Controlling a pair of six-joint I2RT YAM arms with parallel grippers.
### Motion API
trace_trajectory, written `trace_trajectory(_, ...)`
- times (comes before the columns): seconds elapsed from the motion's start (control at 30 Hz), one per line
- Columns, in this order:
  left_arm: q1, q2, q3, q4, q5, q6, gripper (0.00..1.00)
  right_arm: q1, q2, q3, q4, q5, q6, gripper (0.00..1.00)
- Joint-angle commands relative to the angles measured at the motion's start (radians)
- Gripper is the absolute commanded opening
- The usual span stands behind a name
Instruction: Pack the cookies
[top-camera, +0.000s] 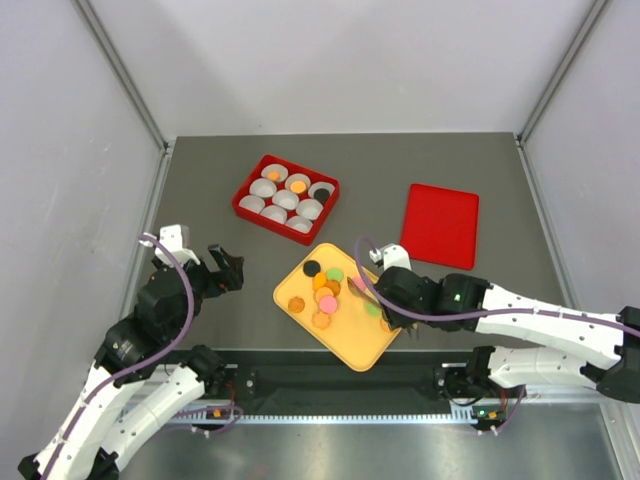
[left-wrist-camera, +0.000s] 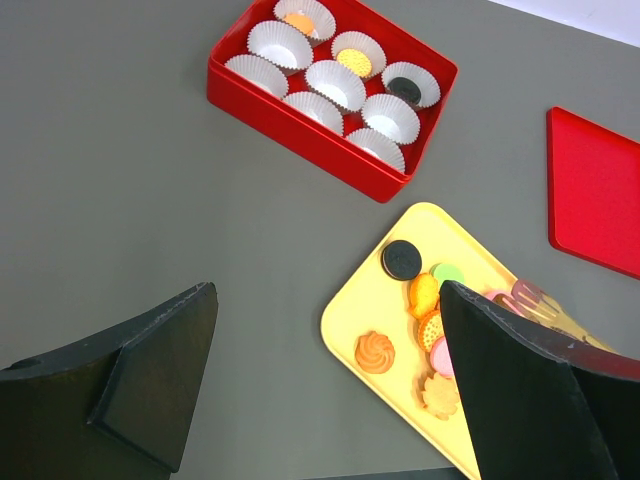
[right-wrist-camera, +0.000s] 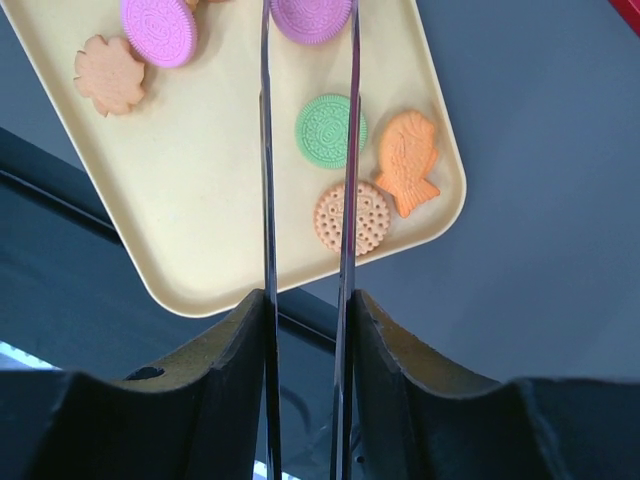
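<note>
Reaching in from the near edge, the left gripper (left-wrist-camera: 328, 300) hangs over bare table (top-camera: 220, 180) just left of the yellow tray (top-camera: 360, 350), its jaws spread wide with nothing between them. The right gripper (right-wrist-camera: 308, 300) is closed on a pair of thin metal tongs (right-wrist-camera: 267, 250), whose two blades run out narrow and parallel over the tray's right half.

In the right wrist view the blades pass over a round dotted tan cookie (right-wrist-camera: 350, 215) and a green cookie (right-wrist-camera: 330, 130), with an orange fish-shaped cookie (right-wrist-camera: 408, 160) just beside them. At the far end the blade tips stand on either side of a pink cookie (right-wrist-camera: 310, 15). It is cut off by the frame edge, so I cannot tell whether it is pinched.

Most of the cookies (top-camera: 325, 290) lie loose on the tray, clustered near its middle.

Farther back sits the red box (left-wrist-camera: 300, 135), filled with white paper cups (left-wrist-camera: 335, 82). Three cups each hold one cookie: an orange one (left-wrist-camera: 298, 20), a yellow one (left-wrist-camera: 352, 60) and a black one (left-wrist-camera: 405, 85). A flat red lid (top-camera: 440, 225) lies apart to the right.
</note>
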Motion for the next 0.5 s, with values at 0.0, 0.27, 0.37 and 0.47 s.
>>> trace_trajectory(0.0,-0.002,-0.009,-0.003,0.029,-0.005,0.006,0.97,0.014,-0.026,0.056,-0.004,0.024,-0.015,0.36)
trace_trajectory(0.27,-0.002,-0.006,-0.005,0.029,-0.008,0.006,0.97,0.002,-0.009,0.132,-0.017,0.055,-0.052,0.37)
trace_trajectory(0.37,-0.003,-0.005,-0.005,0.029,-0.008,0.006,0.97,-0.024,0.009,0.172,-0.017,0.059,-0.078,0.37)
trace_trajectory(0.47,-0.002,-0.002,-0.005,0.028,-0.01,0.006,0.97,-0.067,0.046,0.244,-0.003,0.056,-0.146,0.38)
